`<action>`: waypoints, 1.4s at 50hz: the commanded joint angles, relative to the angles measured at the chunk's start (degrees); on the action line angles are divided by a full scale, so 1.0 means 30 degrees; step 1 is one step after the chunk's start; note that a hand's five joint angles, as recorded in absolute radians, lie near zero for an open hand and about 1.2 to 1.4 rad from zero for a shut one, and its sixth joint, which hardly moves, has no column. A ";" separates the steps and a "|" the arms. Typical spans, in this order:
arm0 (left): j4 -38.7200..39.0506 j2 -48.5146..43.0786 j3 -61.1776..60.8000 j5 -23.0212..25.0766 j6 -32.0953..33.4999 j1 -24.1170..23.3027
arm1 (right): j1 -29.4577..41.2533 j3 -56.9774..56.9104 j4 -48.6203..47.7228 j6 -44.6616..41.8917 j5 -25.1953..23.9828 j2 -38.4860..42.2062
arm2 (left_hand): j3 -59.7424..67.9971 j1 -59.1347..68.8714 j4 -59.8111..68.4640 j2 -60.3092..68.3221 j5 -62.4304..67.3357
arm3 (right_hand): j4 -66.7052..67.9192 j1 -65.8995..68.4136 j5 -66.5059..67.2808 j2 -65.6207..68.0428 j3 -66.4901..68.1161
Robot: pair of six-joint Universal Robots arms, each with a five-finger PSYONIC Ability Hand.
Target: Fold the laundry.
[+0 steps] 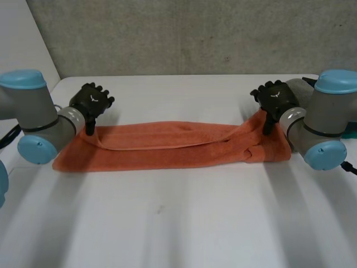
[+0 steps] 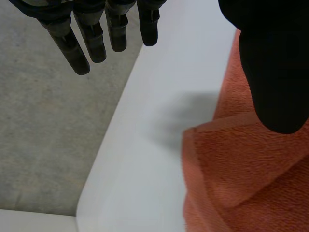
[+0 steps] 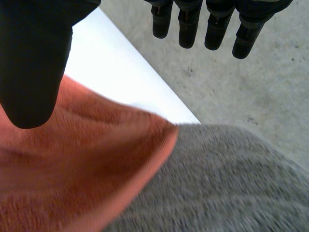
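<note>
An orange towel (image 1: 167, 148) lies on the white table (image 1: 178, 229), folded lengthwise into a long, narrow band that runs across between the two arms. Its terry pile looks thick and nubbly. The upper layer's hemmed edge sags in a shallow curve along the middle, and the layer beneath shows below it. The band's right end is bunched and creased, while its left end lies flatter, with a corner poking out toward the left arm.

The left hand (image 1: 92, 103) sits at the far corner of the towel's left end. In the left wrist view its fingers (image 2: 94, 43) hang straight and well apart from the thumb, over the table's rim, with nothing pinched between them. The thumb hangs above the towel's layered, hemmed corner (image 2: 227, 164).

The right hand (image 1: 274, 97) sits at the far corner of the bunched right end. In the right wrist view its fingers (image 3: 188, 24) are likewise straight and spread away from the thumb, which hovers over the orange cloth (image 3: 87, 154); whether either thumb presses down cannot be told
</note>
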 commanded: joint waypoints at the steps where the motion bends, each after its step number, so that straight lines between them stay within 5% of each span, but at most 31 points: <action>1: -0.0992 0.0666 0.0261 -0.0428 -0.0539 0.0089 | 0.0028 -0.0573 0.0182 0.2231 -0.1005 -0.0089 | -0.0651 -0.0410 -0.0401 -0.0472 -0.0928 | -0.0738 -0.0930 -0.0873 -0.0684 -0.0616; 13: -0.5095 0.0404 0.0320 0.1063 -0.2240 -0.0555 | 0.0204 -0.0574 0.0943 0.1943 -0.1005 -0.0060 | -0.0651 -0.0410 -0.0401 -0.0472 -0.0928 | -0.0738 -0.0930 -0.0873 -0.0684 -0.0616; 42: -0.4130 -0.4867 0.6557 -0.0369 -0.1099 -0.1406 | 0.0146 -0.0545 0.0885 0.1590 -0.0770 0.0028 | -0.0651 -0.0410 -0.0401 -0.0472 -0.0928 | -0.0738 -0.0930 -0.0873 -0.0684 -0.0616; 46: -0.3839 -0.5864 0.8956 -0.1100 -0.0601 -0.1347 | 0.0146 -0.0515 0.0915 0.1590 -0.0741 -0.0001 | -0.0651 -0.0410 -0.0401 -0.0472 -0.0928 | -0.0738 -0.0930 -0.0873 -0.0684 -0.0616; 53: -0.1522 -0.7682 1.5169 -0.5466 -0.2180 -0.0146 | 0.0146 -0.0427 0.0915 0.1619 -0.0741 -0.0176 | -0.0651 -0.0410 -0.0401 -0.0472 -0.0928 | -0.0738 -0.0930 -0.0873 -0.0684 -0.0616; 61: -0.4246 -0.6192 1.3275 -0.3038 -0.3617 -0.0204 | 0.0204 -0.0398 0.0944 0.1736 -0.0799 -0.0353 | -0.0651 -0.0410 -0.0401 -0.0472 -0.0928 | -0.0738 -0.0930 -0.0873 -0.0684 -0.0616; 70: -0.3925 -0.2588 0.6301 0.0007 -0.3149 -0.0848 | 0.0351 -0.0398 0.1149 0.1678 -0.0829 -0.0528 | -0.0651 -0.0410 -0.0401 -0.0472 -0.0928 | -0.0738 -0.0930 -0.0873 -0.0684 -0.0616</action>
